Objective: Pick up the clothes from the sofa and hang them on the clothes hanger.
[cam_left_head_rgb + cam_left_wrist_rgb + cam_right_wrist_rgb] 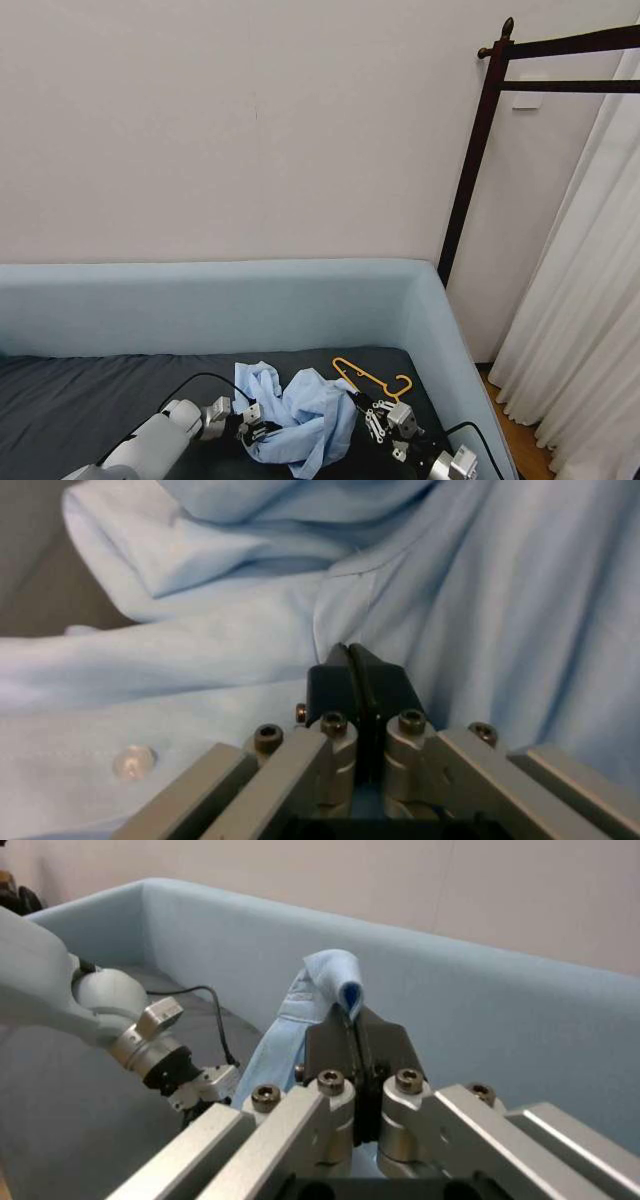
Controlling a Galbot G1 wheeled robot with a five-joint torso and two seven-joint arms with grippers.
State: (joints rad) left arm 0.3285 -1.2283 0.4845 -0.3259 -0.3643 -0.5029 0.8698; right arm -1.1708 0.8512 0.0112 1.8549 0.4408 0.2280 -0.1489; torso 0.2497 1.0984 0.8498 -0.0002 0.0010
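Two pincers meet at the light blue shirt (300, 415), which lies crumpled on the sofa (200, 300) seat. The right pincer (350, 1014) is clamped on a raised fold of it. The left pincer (350, 652) is closed, its tips against the cloth. An orange hanger (372, 378) lies just beside the shirt.

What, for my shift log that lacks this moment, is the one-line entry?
left hand: shut on shirt | right hand: shut on shirt | hanger: lying on sofa beside shirt | stage: shirt not yet hung
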